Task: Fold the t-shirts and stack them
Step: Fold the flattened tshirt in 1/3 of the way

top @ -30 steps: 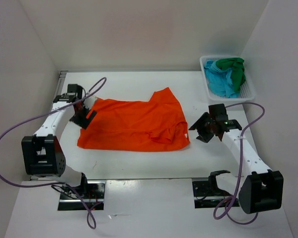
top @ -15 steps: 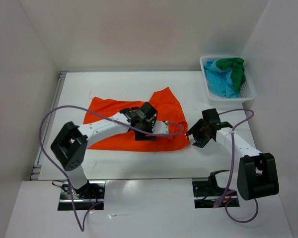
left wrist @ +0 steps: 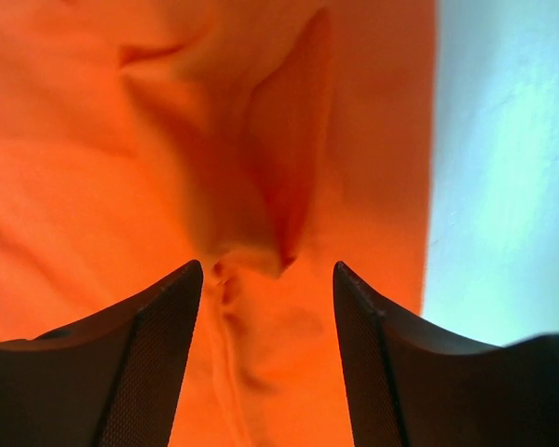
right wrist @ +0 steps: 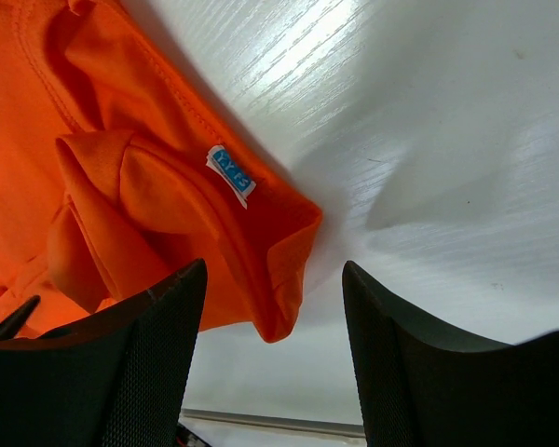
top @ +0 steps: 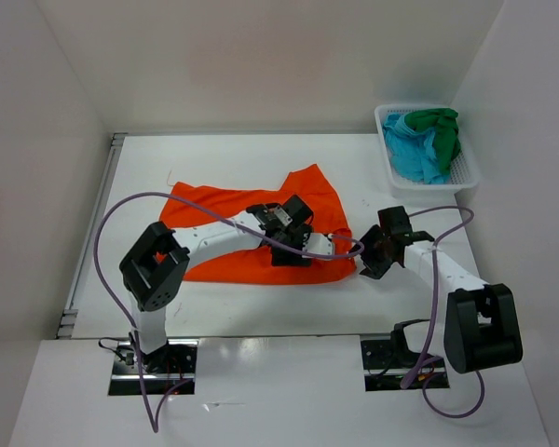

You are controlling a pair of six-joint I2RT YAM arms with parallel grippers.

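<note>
While the orange shirt (top: 317, 200) lay rumpled mid-table, unfolded, left gripper (left wrist: 265, 270) and right gripper (right wrist: 273, 268) hung open over it, grasping nothing; green shirt (top: 440, 124) and turquoise shirt (top: 412, 156) sat in basket (top: 469, 175), none stacked.

We're looking at an orange t-shirt (top: 315, 197) here, bright and solid, no print, just a tiny white tag (right wrist: 231, 174) with blue lettering. The dark green t-shirt (top: 440, 124) and the light turquoise t-shirt (top: 412, 155) are plain too, and their basket (top: 468, 173) is white mesh. We've got a white table (top: 224, 158) and purple cables (top: 154, 194). The left gripper (left wrist: 266, 298) and right gripper (right wrist: 272, 298) are black with finely meshed faces.
</note>
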